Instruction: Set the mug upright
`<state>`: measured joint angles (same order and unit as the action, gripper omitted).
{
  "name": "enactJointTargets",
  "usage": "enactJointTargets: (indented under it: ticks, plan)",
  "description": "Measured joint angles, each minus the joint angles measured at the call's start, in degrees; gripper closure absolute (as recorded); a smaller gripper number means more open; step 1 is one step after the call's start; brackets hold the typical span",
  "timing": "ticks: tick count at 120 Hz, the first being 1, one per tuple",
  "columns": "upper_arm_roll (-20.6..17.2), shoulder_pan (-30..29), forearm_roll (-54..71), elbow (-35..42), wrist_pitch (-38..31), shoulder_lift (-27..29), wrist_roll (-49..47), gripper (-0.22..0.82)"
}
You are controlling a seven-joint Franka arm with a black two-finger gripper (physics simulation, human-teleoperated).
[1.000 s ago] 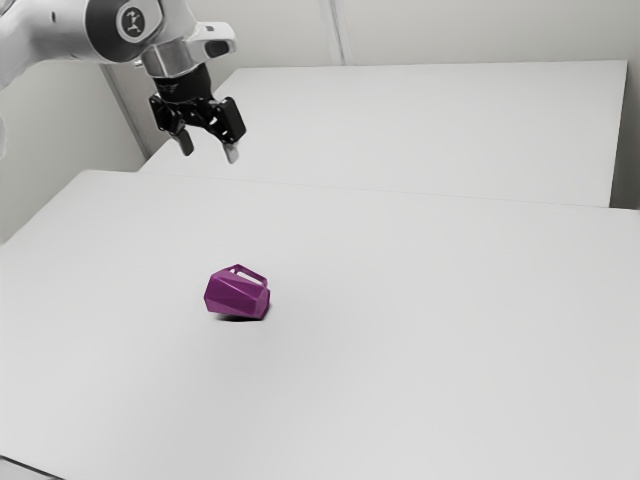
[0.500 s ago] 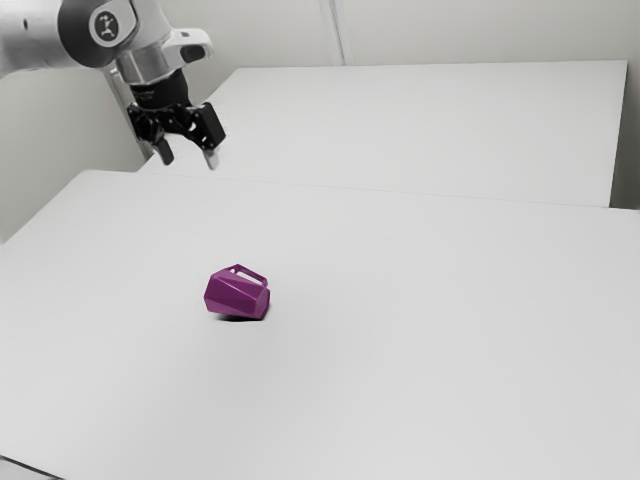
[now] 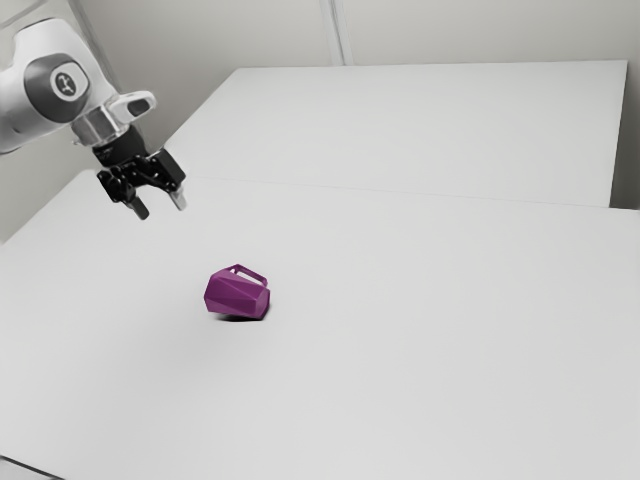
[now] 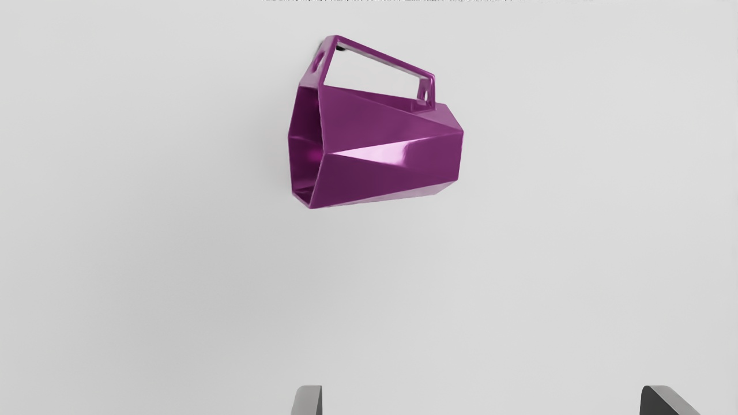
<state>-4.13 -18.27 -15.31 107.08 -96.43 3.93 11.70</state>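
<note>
The purple mug [image 3: 236,296] lies on its side on the white counter [image 3: 400,350], its inner walls visible. Its long axis runs across the exterior view, mouth toward the exterior view's left. Pale walls [image 3: 470,30] stand beyond. The gripper [image 3: 160,208] hangs open, apart from the mug.

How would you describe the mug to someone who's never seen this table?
Start with the broad white table in the exterior view, then find the open claw near that view's left. Lower in that view and farther right lies the mug, tipped on its side. Its faceted purple body and angular handle set it apart from table and claw.
</note>
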Motion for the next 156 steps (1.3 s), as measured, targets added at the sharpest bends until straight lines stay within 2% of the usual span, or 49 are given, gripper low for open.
enactJointTargets:
  ticks: [58, 86, 156]
  plan:
    - [0.01, -6.25, -10.26, 6.43, -6.77, -6.03, 14.94, 0.0]
    - [0.0, -4.8, -15.05, 7.45, -9.78, -10.33, 21.53, 0.0]
    - [-0.17, -6.49, -26.26, 8.33, -12.6, -19.61, 36.07, 0.0]
